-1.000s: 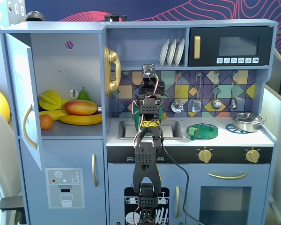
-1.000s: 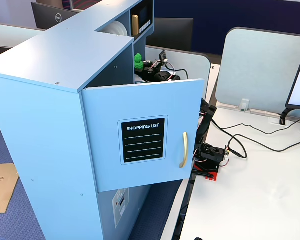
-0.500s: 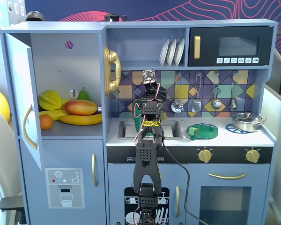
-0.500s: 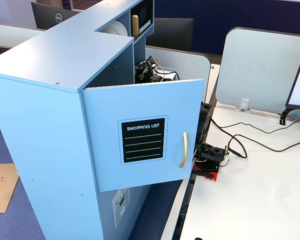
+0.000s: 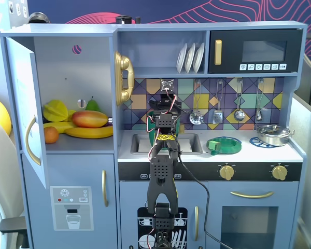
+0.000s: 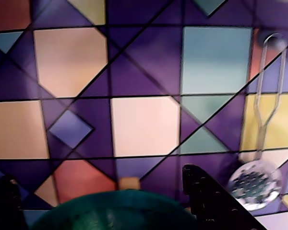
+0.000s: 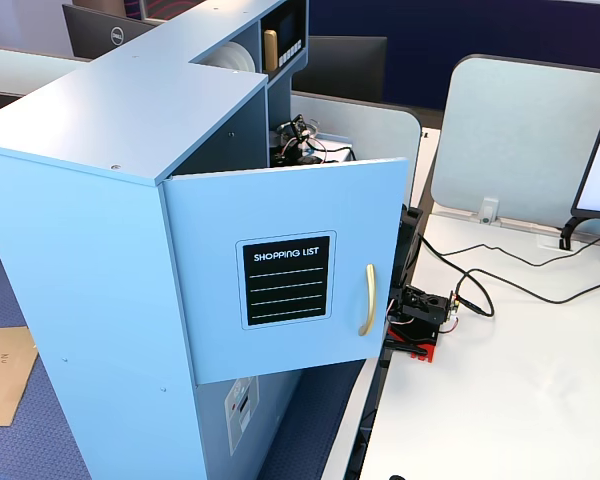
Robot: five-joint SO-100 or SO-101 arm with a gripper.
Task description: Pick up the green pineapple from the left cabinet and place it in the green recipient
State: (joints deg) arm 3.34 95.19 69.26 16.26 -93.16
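Observation:
In the wrist view my gripper (image 6: pixel 98 175) is open, its two black fingers (image 6: pixel 206 201) wide apart, facing the coloured tile backsplash. The thick rim of the dark-green recipient (image 6: pixel 120 208) lies between and below the fingers; its inside is a blurred green and I cannot tell what is in it. In a fixed view the arm reaches up over the sink and my gripper (image 5: pixel 165 106) is near the backsplash, hiding the recipient. The left cabinet (image 5: pixel 83 78) stands open, its door (image 7: pixel 290 280) swung out. The green pineapple does not show clearly anywhere.
The cabinet shelf holds a yellow star fruit (image 5: pixel 55 110), a mango (image 5: pixel 89 119), a banana (image 5: pixel 88 133), an orange (image 5: pixel 51 135) and a green pear (image 5: pixel 93 105). A flat green dish (image 5: pixel 224 145) and a steel pan (image 5: pixel 273 134) sit on the counter. A slotted spoon (image 6: pixel 254 182) hangs right.

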